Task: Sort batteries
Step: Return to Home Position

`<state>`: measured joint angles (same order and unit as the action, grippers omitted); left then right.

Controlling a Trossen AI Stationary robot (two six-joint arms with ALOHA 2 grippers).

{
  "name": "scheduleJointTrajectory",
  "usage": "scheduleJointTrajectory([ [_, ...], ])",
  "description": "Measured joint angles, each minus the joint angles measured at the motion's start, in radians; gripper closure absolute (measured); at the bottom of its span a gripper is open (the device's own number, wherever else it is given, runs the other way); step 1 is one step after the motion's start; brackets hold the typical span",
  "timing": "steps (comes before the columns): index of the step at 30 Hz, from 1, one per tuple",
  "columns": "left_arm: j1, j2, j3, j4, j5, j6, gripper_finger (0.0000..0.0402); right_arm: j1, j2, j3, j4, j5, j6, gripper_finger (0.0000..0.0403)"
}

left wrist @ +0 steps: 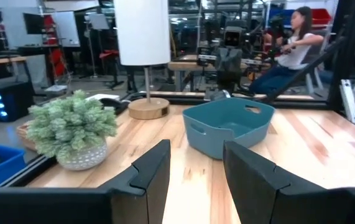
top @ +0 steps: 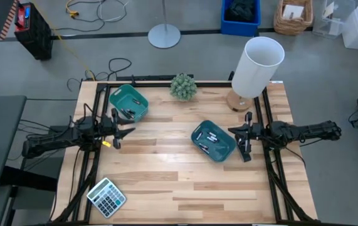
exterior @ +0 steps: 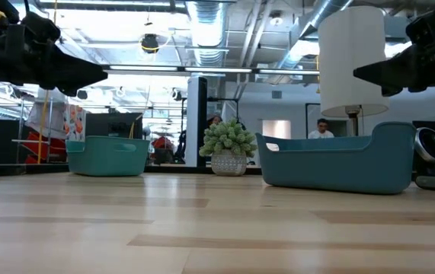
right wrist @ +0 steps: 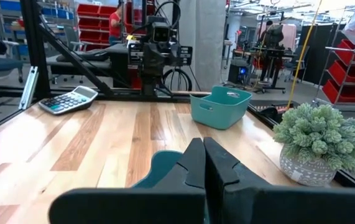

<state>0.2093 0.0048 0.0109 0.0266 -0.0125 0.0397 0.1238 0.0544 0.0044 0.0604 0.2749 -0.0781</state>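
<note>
Lying batteries [top: 212, 135], long axes discernible

The table [exterior: 217, 228] is smooth, faintly glossy pale wood, the right teal bin [exterior: 337, 164] and left teal bin [exterior: 109, 158] look like matt plastic, and the lamp shade [exterior: 352, 61] is perhaps cloth.

Two matte black arms [top: 53, 141], angular black jaws, small yellow tag [top: 106, 143]
</note>
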Motion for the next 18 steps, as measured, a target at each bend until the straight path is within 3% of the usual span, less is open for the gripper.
scheduleJointTrajectory([
  [8,-0.004,0.002,0.001,0.005,-0.047,-0.085,0.0260,0.000,0.000,0.000,0.000,0.000,-0.001,0.0394],
  [18,-0.004,0.002,0.009,-0.008,-0.052,-0.060,0.0260,0.000,0.000,0.000,0.000,0.000,-0.001,0.0394],
])
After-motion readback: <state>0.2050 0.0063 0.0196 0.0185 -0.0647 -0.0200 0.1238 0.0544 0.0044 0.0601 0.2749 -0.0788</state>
